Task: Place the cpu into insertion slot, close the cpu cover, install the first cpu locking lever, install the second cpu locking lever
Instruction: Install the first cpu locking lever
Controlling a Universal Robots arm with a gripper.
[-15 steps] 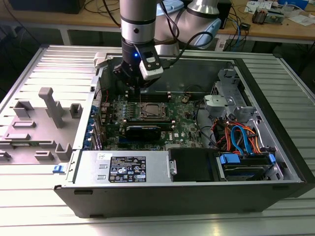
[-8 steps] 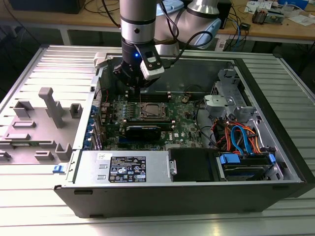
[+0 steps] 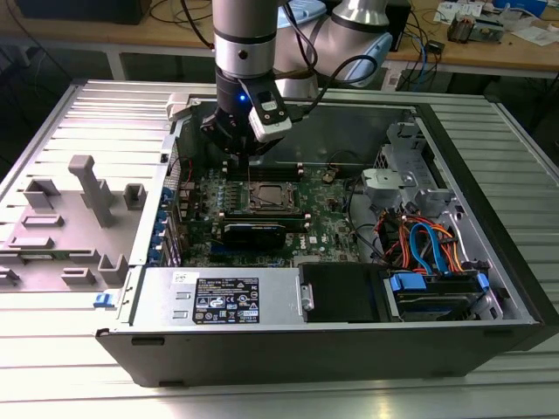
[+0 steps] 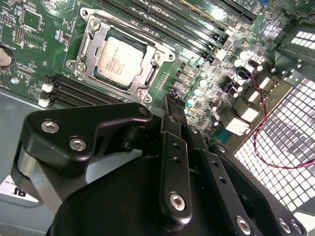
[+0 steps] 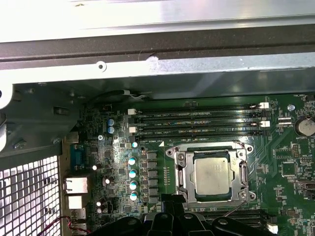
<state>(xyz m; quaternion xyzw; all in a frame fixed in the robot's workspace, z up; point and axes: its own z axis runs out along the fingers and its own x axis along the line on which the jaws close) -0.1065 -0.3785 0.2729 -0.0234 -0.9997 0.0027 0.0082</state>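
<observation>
Dull metal cpu (image 4: 119,60), green motherboard (image 5: 288,162)

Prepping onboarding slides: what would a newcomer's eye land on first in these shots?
The robot arm reaching down into the open computer case, with its gripper low over the green motherboard. Next comes the silver chip, sitting inside a metal frame that lies flat around it, just ahead of the gripper in both wrist views. After that, the blue and orange cables at the exterior view's right.
</observation>
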